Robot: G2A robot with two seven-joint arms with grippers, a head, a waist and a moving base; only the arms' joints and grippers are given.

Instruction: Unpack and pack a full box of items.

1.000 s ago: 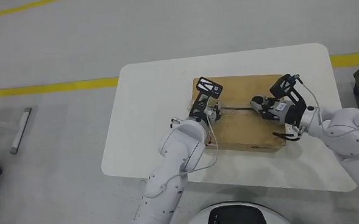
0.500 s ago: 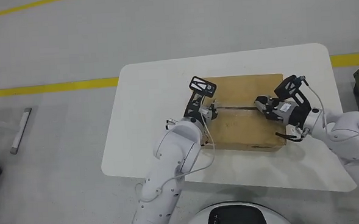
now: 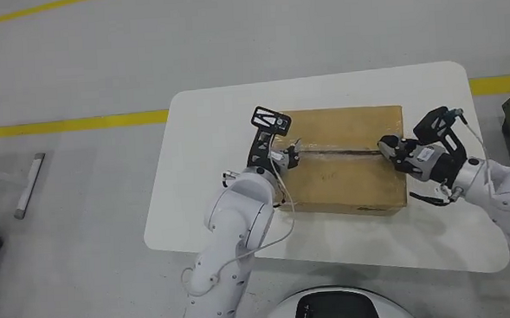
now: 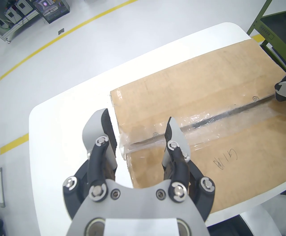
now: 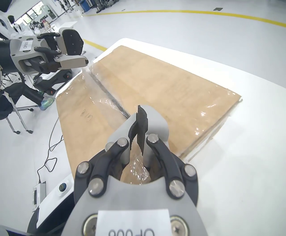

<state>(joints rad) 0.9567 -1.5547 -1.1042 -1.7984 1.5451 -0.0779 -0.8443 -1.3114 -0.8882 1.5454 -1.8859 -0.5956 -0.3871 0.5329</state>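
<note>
Top view, your box [image 3: 347,176] sits on the white table [image 3: 194,162], left gripper [image 3: 292,150] at the left end of its taped seam [image 3: 341,153], right gripper [image 3: 388,143] at the right end; left wrist view, fingers [image 4: 177,136] apart straddling the box's left edge; right wrist view, fingers [image 5: 158,125] together above the seam.

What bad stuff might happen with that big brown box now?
The clear tape over the box's seam is wrinkled, so it may tear into shreds and leave the flaps shut. The left gripper's open fingers straddle the box's end; closing there could dent the cardboard. The box lies near the table's middle, but tugging might slide it toward an edge.
</note>
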